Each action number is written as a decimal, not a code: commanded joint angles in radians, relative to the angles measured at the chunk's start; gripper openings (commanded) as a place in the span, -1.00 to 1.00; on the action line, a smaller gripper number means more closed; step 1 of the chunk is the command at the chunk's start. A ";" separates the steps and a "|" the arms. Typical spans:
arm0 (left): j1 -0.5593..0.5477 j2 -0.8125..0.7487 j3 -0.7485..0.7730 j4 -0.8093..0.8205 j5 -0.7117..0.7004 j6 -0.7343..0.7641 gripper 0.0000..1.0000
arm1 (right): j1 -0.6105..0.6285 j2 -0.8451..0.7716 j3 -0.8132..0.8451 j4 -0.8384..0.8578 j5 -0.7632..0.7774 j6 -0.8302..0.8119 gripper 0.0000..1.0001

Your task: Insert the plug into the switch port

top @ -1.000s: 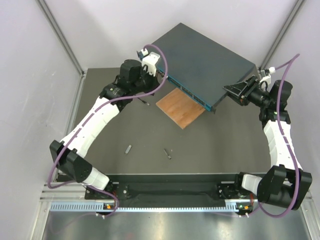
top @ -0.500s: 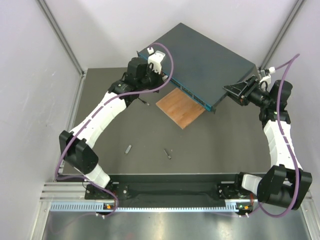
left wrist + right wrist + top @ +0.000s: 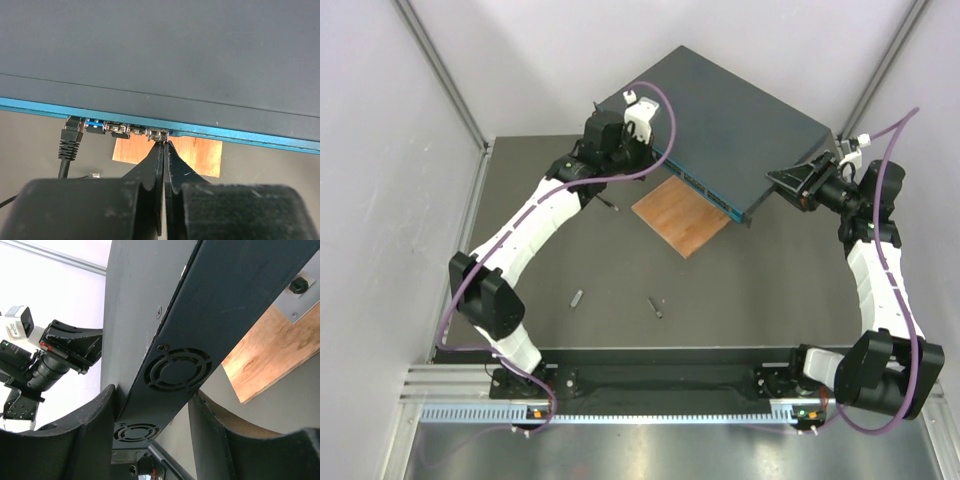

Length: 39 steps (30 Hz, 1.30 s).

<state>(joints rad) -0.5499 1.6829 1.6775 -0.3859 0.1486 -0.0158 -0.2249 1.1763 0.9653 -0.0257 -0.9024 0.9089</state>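
Observation:
The switch (image 3: 730,120) is a flat dark blue-grey box with a teal front face (image 3: 250,136) and a row of small sockets (image 3: 120,130). It lies tilted over a wooden board (image 3: 682,215). A black plug (image 3: 71,140) with a ribbed boot has its head in the leftmost socket, and its cable hangs down. My left gripper (image 3: 164,145) is shut with nothing in it, its tips touching a socket (image 3: 159,134) further right. In the top view the left gripper (image 3: 640,146) is at the front face. My right gripper (image 3: 152,390) clamps the switch's vented side (image 3: 175,370).
A small clear connector (image 3: 92,175) lies on the dark table below the plug. Two small loose pieces (image 3: 577,297) (image 3: 657,307) lie on the table nearer the arm bases. Light walls and metal posts (image 3: 440,70) close in the back and sides.
My left arm has swung right and further in along the switch's front face, and its wrist now sits over the front edge. The right arm and the switch have not moved.

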 commanded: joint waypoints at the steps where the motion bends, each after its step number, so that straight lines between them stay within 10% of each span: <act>1: -0.010 0.018 0.070 0.122 0.003 0.007 -1.00 | 0.065 0.029 0.041 0.092 0.011 -0.160 -1.00; 27: -0.013 0.152 0.243 0.174 0.046 0.042 -1.00 | 0.065 0.046 0.079 0.029 0.023 -0.231 -1.00; 35: 0.005 -0.070 -0.003 0.056 0.106 0.056 -0.85 | 0.064 0.045 0.113 -0.026 0.026 -0.271 -0.99; 39: 0.015 -0.269 -0.154 -0.017 0.155 0.100 -0.56 | 0.062 0.052 0.122 -0.055 0.026 -0.288 -0.50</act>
<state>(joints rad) -0.5423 1.5925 1.5875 -0.4404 0.2302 0.0486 -0.2249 1.2053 1.0370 -0.1516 -0.9165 0.8288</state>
